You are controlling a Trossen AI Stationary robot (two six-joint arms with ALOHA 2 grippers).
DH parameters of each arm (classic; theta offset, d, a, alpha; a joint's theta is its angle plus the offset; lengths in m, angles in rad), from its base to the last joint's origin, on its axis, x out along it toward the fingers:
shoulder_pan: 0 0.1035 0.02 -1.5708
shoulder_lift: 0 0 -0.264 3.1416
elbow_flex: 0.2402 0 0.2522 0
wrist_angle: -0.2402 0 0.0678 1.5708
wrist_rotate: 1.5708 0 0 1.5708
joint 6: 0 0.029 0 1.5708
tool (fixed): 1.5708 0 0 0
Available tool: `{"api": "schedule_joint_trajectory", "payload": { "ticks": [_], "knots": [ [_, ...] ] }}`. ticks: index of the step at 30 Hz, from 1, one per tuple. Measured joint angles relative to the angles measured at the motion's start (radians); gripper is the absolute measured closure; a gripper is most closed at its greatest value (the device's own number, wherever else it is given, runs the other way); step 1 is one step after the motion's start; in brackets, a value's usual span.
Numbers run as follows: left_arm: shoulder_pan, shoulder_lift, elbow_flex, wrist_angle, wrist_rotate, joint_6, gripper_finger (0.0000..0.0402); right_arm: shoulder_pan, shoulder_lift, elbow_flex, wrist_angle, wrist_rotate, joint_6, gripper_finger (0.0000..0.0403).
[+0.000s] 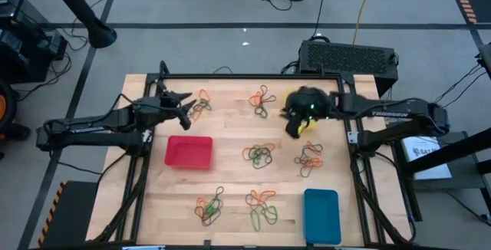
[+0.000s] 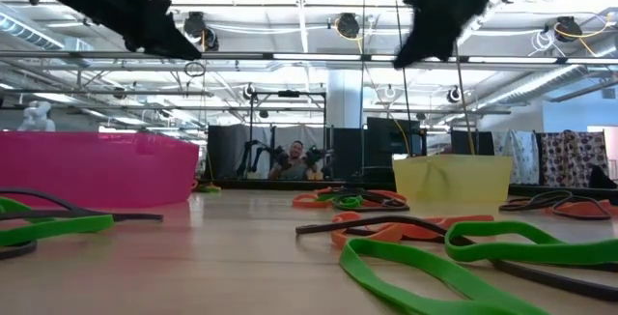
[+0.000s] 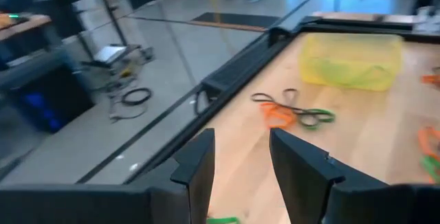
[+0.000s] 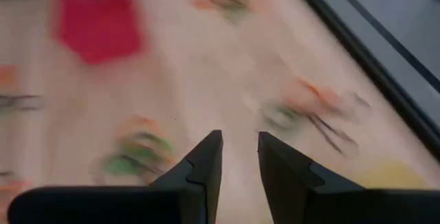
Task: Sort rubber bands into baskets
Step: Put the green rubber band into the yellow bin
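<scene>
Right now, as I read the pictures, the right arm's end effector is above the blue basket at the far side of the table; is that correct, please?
Not quite: the basket under the right end effector is the yellow basket, not the blue one. The high view shows this; the blue basket lies at the near right edge of the table. The rest is correct.

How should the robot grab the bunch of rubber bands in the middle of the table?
Probably from straight above. The tangled pile of orange-red, green and dark rubber bands lies flat on the wooden table, so there is no side to grip. Best to pinch one loop sticking out at the pile's edge, so that only one band lifts.
</scene>
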State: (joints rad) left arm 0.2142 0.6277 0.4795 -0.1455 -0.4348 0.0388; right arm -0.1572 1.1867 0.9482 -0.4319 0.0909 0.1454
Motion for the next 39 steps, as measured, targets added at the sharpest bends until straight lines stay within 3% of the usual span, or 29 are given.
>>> {"api": "schedule_joint_trajectory", "payload": {
  "ticks": [11,22,28,39],
  "knots": [
    [0.000,-0.022,-0.093,0.033,0.029,-0.005,0.0253,0.294,0.352,0.000,0.629,-0.127,-0.204,0.0314],
    [0.000,-0.021,-0.094,0.033,0.098,0.001,0.0253,0.427,0.687,0.022,1.120,-0.149,-0.392,0.0314],
    [0.000,-0.021,-0.094,0.032,0.153,-0.007,0.0253,0.459,0.838,0.178,1.108,-0.151,-0.359,0.0314],
    [0.000,-0.021,-0.094,0.032,0.198,-0.034,0.0253,0.462,1.088,0.509,0.775,-0.260,-0.361,0.0314]
  ]
}}
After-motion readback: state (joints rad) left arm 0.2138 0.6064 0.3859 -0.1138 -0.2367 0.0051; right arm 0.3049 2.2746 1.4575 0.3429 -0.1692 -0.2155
